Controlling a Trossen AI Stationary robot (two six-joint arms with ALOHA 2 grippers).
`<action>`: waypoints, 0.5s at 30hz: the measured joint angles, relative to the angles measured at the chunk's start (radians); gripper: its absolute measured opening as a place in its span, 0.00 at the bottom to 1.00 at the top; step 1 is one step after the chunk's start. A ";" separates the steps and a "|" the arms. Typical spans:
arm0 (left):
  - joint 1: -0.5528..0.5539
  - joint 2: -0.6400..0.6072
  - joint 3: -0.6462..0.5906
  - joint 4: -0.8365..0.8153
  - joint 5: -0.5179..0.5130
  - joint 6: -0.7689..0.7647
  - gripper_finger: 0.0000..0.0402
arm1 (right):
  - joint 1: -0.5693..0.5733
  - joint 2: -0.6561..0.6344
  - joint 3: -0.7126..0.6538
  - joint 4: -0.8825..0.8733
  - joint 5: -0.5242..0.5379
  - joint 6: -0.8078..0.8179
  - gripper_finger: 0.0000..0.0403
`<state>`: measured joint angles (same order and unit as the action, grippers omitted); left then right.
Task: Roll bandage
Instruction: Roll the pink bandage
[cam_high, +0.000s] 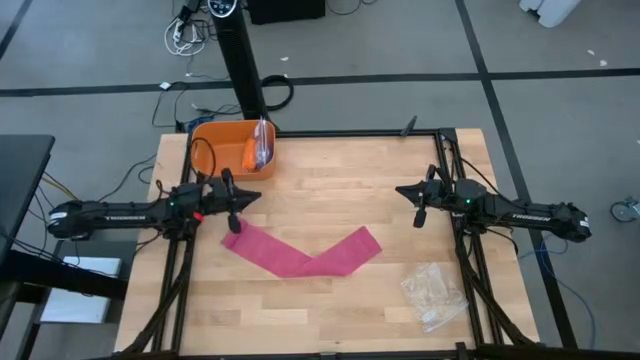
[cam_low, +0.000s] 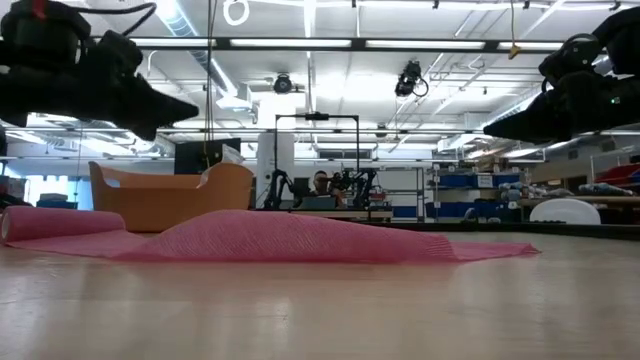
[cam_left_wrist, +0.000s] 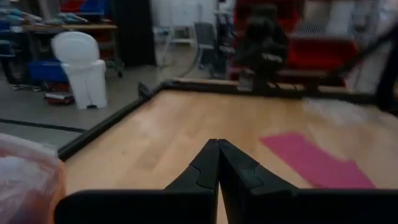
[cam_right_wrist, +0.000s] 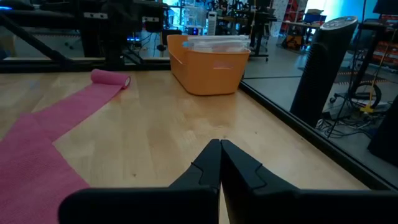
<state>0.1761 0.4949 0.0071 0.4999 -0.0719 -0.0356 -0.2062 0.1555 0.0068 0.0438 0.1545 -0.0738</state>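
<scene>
The magenta-pink bandage (cam_high: 300, 255) lies on the wooden table as a flat band bent into a V, its bend toward the near edge. Its left end is a small roll (cam_right_wrist: 111, 78), which rests on the table just near my left gripper (cam_high: 257, 197). That gripper hangs above the table, shut, level, pointing right, with nothing in it. My right gripper (cam_high: 400, 190) hangs shut at the table's right side, pointing left, also above the surface and apart from the band's right end (cam_high: 368, 240). In the low view the band (cam_low: 300, 238) humps up a little in the middle.
An orange tub (cam_high: 215, 150) with a bag inside stands at the far left corner, just behind my left gripper. A clear crinkled plastic bag (cam_high: 433, 293) lies near the right front corner. Black frame rails run along the table's edges.
</scene>
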 joint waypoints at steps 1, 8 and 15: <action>0.000 0.023 0.000 0.042 -0.011 -0.016 0.04 | 0.000 0.000 0.000 0.000 0.000 0.000 0.01; -0.007 0.162 0.030 0.078 0.062 -0.112 0.04 | 0.000 0.000 0.000 0.000 0.000 0.000 0.02; -0.070 0.388 0.188 0.111 0.097 -0.158 0.04 | 0.000 0.000 0.000 0.002 0.000 0.000 0.02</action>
<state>0.1060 0.8825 0.1954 0.6109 0.0249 -0.1932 -0.2059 0.1555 0.0070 0.0459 0.1544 -0.0739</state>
